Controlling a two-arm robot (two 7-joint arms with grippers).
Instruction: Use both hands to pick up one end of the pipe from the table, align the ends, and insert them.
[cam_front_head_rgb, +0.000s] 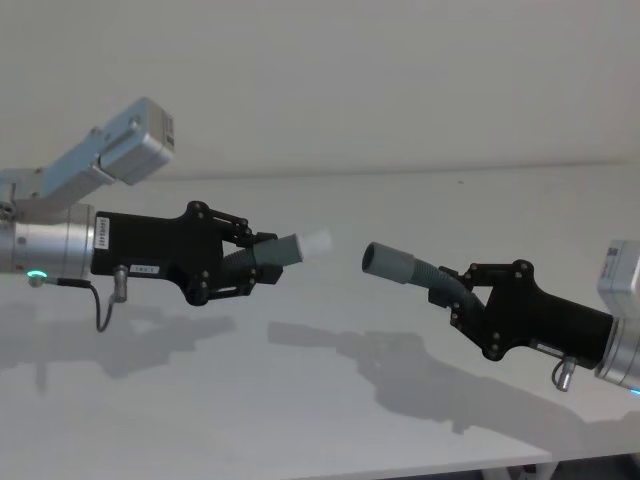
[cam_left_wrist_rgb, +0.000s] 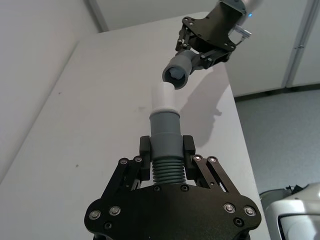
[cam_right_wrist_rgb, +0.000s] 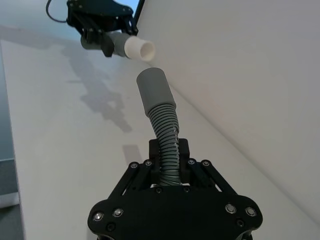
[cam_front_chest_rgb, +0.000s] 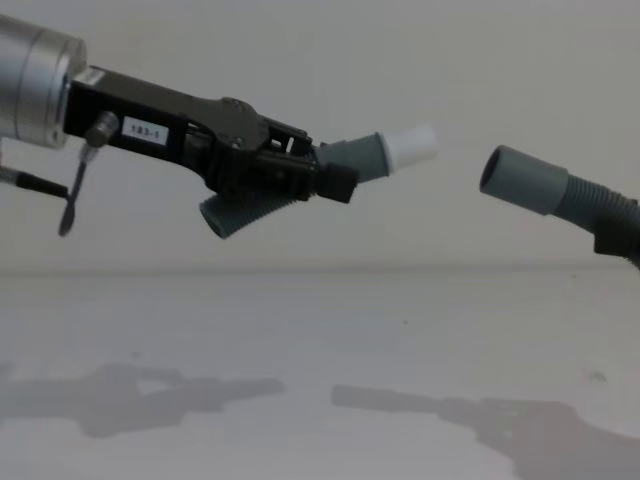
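Facing each other in the head view, the white plug tip (cam_front_head_rgb: 316, 243) sits just left of the socket cuff (cam_front_head_rgb: 386, 262), not touching it. The left gripper (cam_front_head_rgb: 262, 261) is clamped on the plug piece (cam_front_head_rgb: 282, 252). Right of the socket cuff, the right gripper (cam_front_head_rgb: 447, 286) is clenched on the socket piece (cam_front_head_rgb: 432, 276). The table (cam_front_head_rgb: 330, 400) lies below the cuff.

In the left wrist view, the socket cuff's (cam_left_wrist_rgb: 176, 74) open mouth faces the plug tip (cam_left_wrist_rgb: 164, 97).

In the right wrist view, fingers (cam_right_wrist_rgb: 184, 150) pinch the ribs behind the socket cuff (cam_right_wrist_rgb: 155, 90).

In the chest view, the plug tip (cam_front_chest_rgb: 412, 146) is tilted up, left of the socket cuff (cam_front_chest_rgb: 522, 180) and slightly higher.
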